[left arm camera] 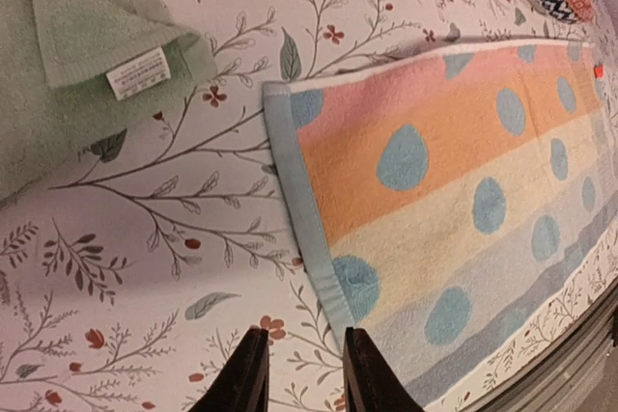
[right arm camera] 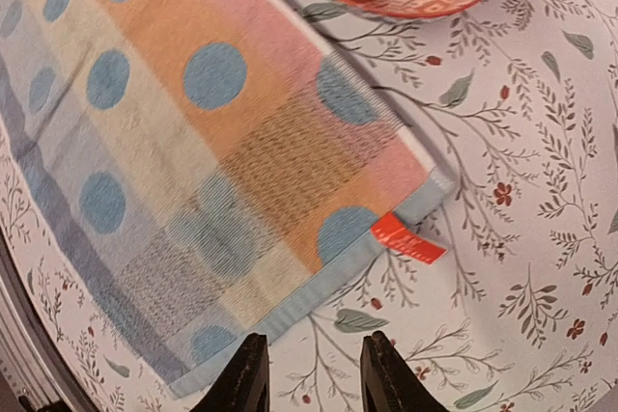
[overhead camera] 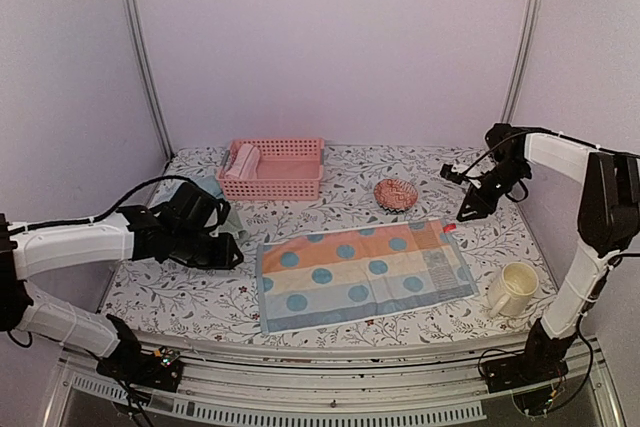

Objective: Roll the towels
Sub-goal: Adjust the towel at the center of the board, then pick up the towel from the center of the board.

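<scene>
Spotted striped towel (overhead camera: pixel 365 275) lies flat on the floral tablecloth (overhead camera: pixel 200 299); left gripper (left arm camera: pixel 300 373) and right gripper (right arm camera: pixel 311 378) hover at opposite ends, jaws slightly parted, holding nothing.

Striped spotted towel (overhead camera: pixel 365 274) flat; pink roll (overhead camera: pixel 241 161), seemingly towel, in basket (overhead camera: pixel 290 185).
</scene>
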Motion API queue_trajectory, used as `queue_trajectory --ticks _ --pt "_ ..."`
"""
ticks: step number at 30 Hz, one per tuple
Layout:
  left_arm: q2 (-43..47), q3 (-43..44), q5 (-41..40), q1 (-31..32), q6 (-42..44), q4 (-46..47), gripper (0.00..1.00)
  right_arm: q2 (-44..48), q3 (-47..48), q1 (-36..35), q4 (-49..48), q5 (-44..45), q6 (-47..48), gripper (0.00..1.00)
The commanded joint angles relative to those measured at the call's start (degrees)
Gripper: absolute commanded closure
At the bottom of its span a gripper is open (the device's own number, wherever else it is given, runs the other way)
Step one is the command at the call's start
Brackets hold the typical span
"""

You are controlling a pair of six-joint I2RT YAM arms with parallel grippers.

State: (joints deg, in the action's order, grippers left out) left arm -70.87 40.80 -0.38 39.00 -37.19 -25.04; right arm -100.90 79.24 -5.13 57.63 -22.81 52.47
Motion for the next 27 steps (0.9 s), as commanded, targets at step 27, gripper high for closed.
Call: queue_trajectory --ticks 27 --pt "-20.2 5.0 8.8 -12.0 7.7 21.6 0.63 -27.7 16.1 1.7 -8.7 -10.3 -20.1 0.88"
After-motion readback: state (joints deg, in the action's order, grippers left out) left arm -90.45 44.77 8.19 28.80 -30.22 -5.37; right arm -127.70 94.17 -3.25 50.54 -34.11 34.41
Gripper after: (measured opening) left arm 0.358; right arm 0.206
